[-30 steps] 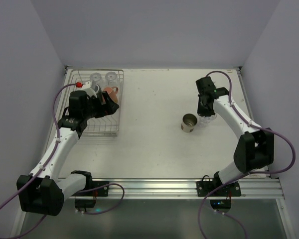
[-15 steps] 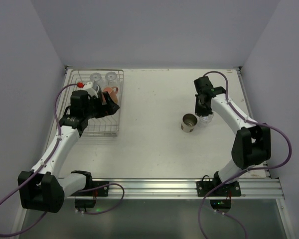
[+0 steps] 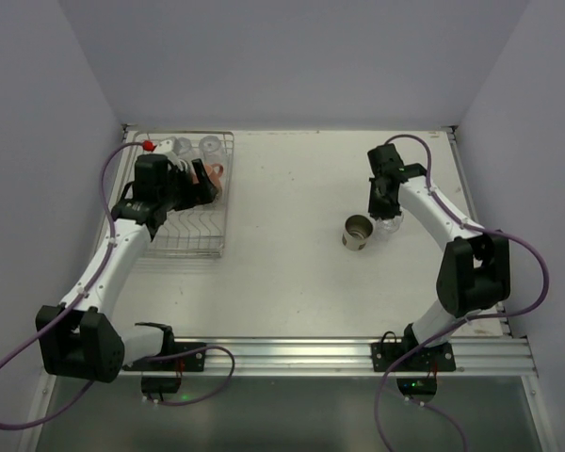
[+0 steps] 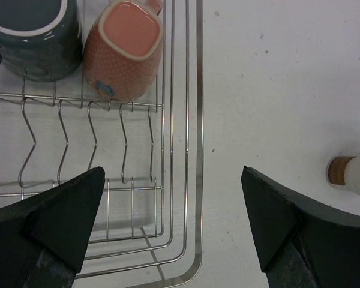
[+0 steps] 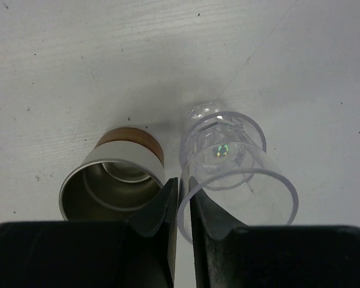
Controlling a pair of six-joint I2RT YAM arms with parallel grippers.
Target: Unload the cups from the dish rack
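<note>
- Standing the tan cup [image 3: 357, 232] upright, mouth open, on the table [image 3: 292, 282], right of centre and well apart from the rack [image 3: 188, 240].
- Pinching the glass [image 5: 237, 174] by its wall with the right gripper [image 5: 179, 207]: fingers [image 5: 213, 217] drawn nearly together, one inside the rim and one outside, with only the thin clear wall between them.
- Resting that glass upright on the table, just beside the tan cup on its far right, with the outer finger sitting in the narrow space between the two.
- Hovering the left gripper [image 4: 174, 228] above the rack's right side, fingers [image 4: 66, 222] spread wide apart and gripping nothing, one over the wires and the other over bare table outside the rim.
- Sitting the pink mug [image 4: 123, 48] among the prongs just ahead of the left gripper, near the rack's right wall.
- Sitting the green mug [image 4: 33, 36] in the rack too, just beside the pink mug on its left; cannot tell whether touching.
- Holding two rack glasses [image 3: 209, 145] side by side at the rack's far end, beyond both mugs.
</note>
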